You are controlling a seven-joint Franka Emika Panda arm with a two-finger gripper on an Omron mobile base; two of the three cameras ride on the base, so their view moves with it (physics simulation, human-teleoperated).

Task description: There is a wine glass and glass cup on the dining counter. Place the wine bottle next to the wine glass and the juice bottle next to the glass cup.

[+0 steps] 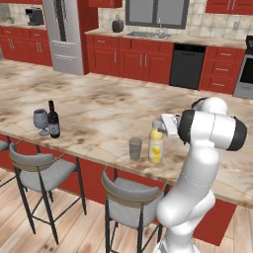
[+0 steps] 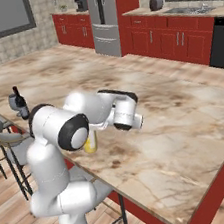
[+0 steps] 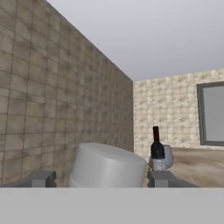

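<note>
The juice bottle (image 1: 156,146), pale yellow with a wide grey cap (image 3: 107,168), stands upright on the dining counter (image 1: 99,113) right beside the glass cup (image 1: 135,148). My gripper (image 3: 101,179) is level with the cap, which sits between the two fingertips with a gap showing on each side, so the jaws are open around it. In the left base view the gripper (image 1: 165,126) reaches the bottle's top from the right. Far to the left the dark wine bottle (image 1: 53,121) stands upright close beside the wine glass (image 1: 41,120). My arm hides most of the juice bottle (image 2: 91,144) in the right base view.
Grey-cushioned bar stools (image 1: 42,173) (image 1: 131,200) line the near edge of the counter below the bottles. The stone top stretches wide and bare behind them. Red cabinets, a sink and a fridge stand along the far wall.
</note>
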